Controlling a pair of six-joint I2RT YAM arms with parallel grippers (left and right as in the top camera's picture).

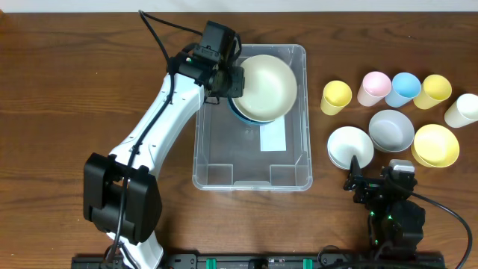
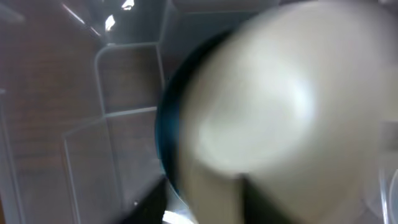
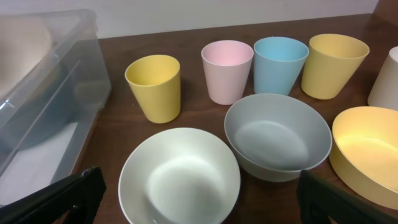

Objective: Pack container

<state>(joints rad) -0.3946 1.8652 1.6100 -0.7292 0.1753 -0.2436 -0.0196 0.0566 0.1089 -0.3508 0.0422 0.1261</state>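
Observation:
The clear container [image 1: 213, 161] stands mid-table with a white label [image 1: 273, 137] on its base. At its far end a cream bowl [image 1: 267, 86] sits tilted over a blue bowl [image 1: 240, 116]. My left gripper [image 1: 234, 81] is at the cream bowl's left rim and opening to let go of it. In the left wrist view the cream bowl [image 2: 280, 106] is blurred and fills the frame, with the blue bowl's edge [image 2: 165, 140] beside it and my fingers [image 2: 205, 208] at the bottom. My right gripper [image 1: 364, 178] [image 3: 202, 208] is open and empty, just in front of a white bowl [image 1: 349, 146] [image 3: 180, 177].
Right of the container stand a grey bowl [image 1: 391, 128], a yellow bowl [image 1: 436, 144] and a row of cups: yellow [image 1: 336, 97], pink [image 1: 374, 87], blue [image 1: 405, 88], yellow [image 1: 433, 91], white [image 1: 463, 110]. The container's near half holds nothing.

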